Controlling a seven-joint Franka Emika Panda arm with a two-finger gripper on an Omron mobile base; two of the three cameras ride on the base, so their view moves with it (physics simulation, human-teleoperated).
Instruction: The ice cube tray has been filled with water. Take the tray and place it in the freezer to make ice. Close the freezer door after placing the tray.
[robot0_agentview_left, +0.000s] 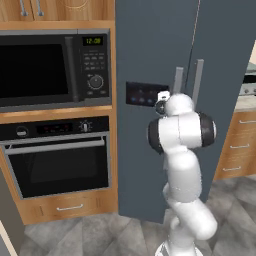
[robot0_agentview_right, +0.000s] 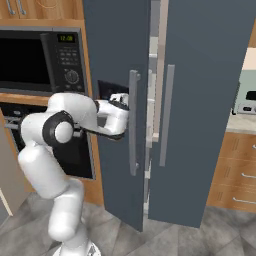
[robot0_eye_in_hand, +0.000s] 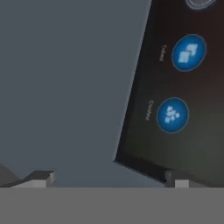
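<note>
**Hand at the control panel of the freezer door**

The hand (robot0_eye_in_hand: 109, 177) points squarely at the freezer door (robot0_agentview_right: 115, 60), its two fingertips (robot0_eye_in_hand: 43, 177) set wide apart with nothing between them. In the hand view, the left tip lies over plain slate-blue door skin and the right tip over the lower corner of the black control panel (robot0_eye_in_hand: 183, 109), which carries two round blue buttons (robot0_eye_in_hand: 173, 114) one above the other. Whether the tips touch the door cannot be told.

From the right base view, the hand (robot0_agentview_right: 121, 101) sits at the panel (robot0_agentview_right: 111, 89), just beside the door's long silver handle (robot0_agentview_right: 133, 122). The door stands slightly ajar: a narrow gap shows pale shelf edges (robot0_agentview_right: 154, 75) of the freezer (robot0_agentview_right: 205, 100) between it and the plain neighbouring door.

To the left of the freezer, a black microwave (robot0_agentview_left: 52, 67) sits above a black oven (robot0_agentview_left: 57, 155) in wooden cabinetry. The ice cube tray cannot be made out.
</note>
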